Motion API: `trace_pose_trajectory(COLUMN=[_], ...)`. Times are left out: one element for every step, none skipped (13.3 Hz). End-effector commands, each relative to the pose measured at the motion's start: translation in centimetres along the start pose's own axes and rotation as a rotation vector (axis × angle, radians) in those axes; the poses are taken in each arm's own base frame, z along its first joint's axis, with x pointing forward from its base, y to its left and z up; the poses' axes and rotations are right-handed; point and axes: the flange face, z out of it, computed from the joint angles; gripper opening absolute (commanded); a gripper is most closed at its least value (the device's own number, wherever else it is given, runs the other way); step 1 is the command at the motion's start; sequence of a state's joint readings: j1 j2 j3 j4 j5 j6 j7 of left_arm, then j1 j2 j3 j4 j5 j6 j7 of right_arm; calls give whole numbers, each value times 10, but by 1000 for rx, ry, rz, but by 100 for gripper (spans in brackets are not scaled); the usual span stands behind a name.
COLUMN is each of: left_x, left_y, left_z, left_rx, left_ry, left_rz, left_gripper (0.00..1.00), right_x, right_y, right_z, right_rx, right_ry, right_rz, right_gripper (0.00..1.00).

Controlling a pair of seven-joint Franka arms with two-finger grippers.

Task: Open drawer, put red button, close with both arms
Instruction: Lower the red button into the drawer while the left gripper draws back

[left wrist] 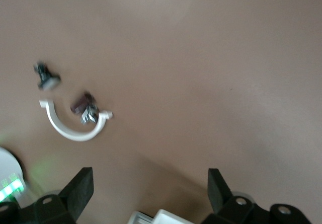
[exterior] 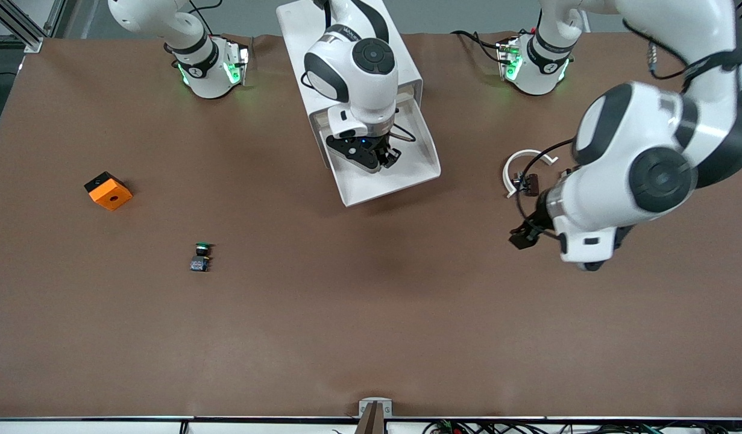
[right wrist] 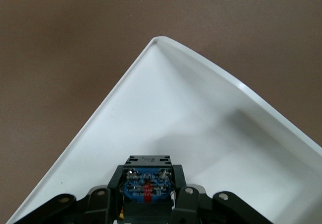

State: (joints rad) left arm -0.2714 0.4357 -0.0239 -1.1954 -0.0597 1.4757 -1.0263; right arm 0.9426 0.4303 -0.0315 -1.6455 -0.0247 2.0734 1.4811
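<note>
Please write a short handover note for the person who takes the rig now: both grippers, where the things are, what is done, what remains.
Right gripper: shut on the red button, over the open drawer.
Left gripper: open, empty, moving over bare table near a white ring at its end.
Done: drawer pulled out of the cabinet; button picked up.
Left: release the button into the drawer, then close it with both arms.
Untouched: green button, orange cube, toward the right arm's end.

red button over open drawer
</note>
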Motion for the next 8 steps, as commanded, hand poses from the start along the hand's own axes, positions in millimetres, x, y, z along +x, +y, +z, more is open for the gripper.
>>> trace_pose_trajectory(left_x=[20,29,32,35,35,35,31,24], left_y=[-39,-49,-54,-58,-61,-61,-56,-48], left_z=[-36,-42,-46,-49,-53,-55,-55,-58], left_rx=[-36,-41,-41,-31,-17,-12,-27,-45], left_ry=[43,52,60,78,107,119,127,148], left_rz=[152,196,218,225,237,249,264,287], left_gripper=[100,100,100,100,100,100,100,100], right_x=[-4,-7,-7,-7,-4,-2,3,9], right_y=[-3,-3,-3,-4,-4,-4,-4,-6], right_z=[-2,-2,-3,-4,-6,-7,-10,-16], right_rx=[-1,-2,0,1,4,5,9,21], right_ry=[21,22,23,23,22,22,24,26], right_rz=[-7,-3,-3,-4,-2,-3,-2,0], right_gripper=[91,100,100,100,100,100,100,100])
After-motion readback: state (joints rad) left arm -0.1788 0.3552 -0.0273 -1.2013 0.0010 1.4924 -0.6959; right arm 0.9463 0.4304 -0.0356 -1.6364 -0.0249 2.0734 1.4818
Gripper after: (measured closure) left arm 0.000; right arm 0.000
